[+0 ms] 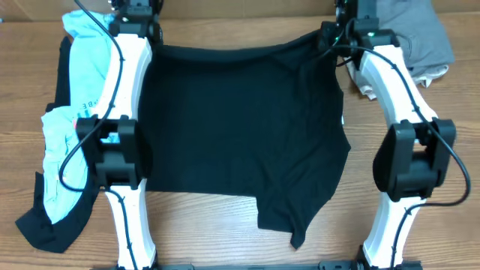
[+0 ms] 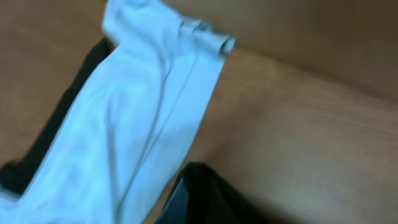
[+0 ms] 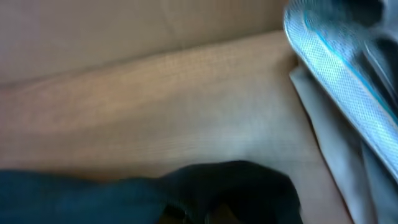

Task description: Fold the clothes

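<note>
Overhead: black shirt (image 1: 240, 127) is held up by its far edge, the rest lying at the centre of the wooden table (image 1: 210, 232), with its hem side toward 6 o'clock and one ragged flap hanging low at 5. Its far edge sags in a curve between the two arms.

Left hand (image 1: 135, 16) is at 11 o'clock, over the shirt's far left corner. Right hand (image 1: 346, 26) is at 1 o'clock, over the far right corner, where the cloth is bunched. Both hands are pinching (dark cloth fills the bottom of both wrist views).

Light blue garment (image 1: 71, 97) is heaped at 9 o'clock, running up to 11, and lies partly on another black garment (image 1: 45, 225) that trails to 7. Grey garment (image 1: 412, 37) is piled at 1–2 o'clock, just beside the right arm.

Right wrist view is blurred: bare wood grain, a pale blue-edged cloth (image 3: 336, 81) at 2 o'clock, and a beige cloth (image 3: 336, 149) under it. A plain brown panel (image 3: 124, 31) stands behind the table's far edge.
</note>
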Tool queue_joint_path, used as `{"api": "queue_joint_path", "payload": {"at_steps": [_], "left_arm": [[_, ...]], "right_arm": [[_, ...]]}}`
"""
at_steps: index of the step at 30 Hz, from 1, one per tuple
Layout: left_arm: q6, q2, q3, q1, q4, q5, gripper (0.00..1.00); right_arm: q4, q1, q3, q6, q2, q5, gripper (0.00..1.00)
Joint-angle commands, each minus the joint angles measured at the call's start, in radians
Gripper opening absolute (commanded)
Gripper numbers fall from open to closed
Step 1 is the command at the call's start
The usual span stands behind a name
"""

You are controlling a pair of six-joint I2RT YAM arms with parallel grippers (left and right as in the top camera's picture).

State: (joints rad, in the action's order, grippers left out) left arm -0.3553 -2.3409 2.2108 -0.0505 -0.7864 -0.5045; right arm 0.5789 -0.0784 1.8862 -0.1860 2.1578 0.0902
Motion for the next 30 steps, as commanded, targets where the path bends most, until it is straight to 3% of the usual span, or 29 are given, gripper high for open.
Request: {"api": "queue_joint_path", "payload": {"at_steps": [1,8,14,22,30], "left_arm": [[0.019,-0.026,0.005,0.006,0.087,0.037,0.04],[0.073,-0.026,0.037,0.034,0.125,0.159,0.04],[0.084,-0.024,0.093,0.053,-0.114,0.158,0.04],[0.087,-0.024,0.172,0.065,-0.461,0.163,0.04],[0.087,-0.025,0.164,0.065,-0.664,0.162,0.04]], "right_arm": [[-0.073,0.007,0.009,0.005,-0.002,0.0,0.04],[-0.124,0.008,0.009,0.005,-0.002,0.003,0.05],[0.103,0.009,0.046,0.003,-0.013,0.143,0.05],[0.458,0.028,0.068,-0.008,-0.111,0.162,0.05],[0.716,0.08,0.046,0.005,-0.145,0.154,0.05]]}}
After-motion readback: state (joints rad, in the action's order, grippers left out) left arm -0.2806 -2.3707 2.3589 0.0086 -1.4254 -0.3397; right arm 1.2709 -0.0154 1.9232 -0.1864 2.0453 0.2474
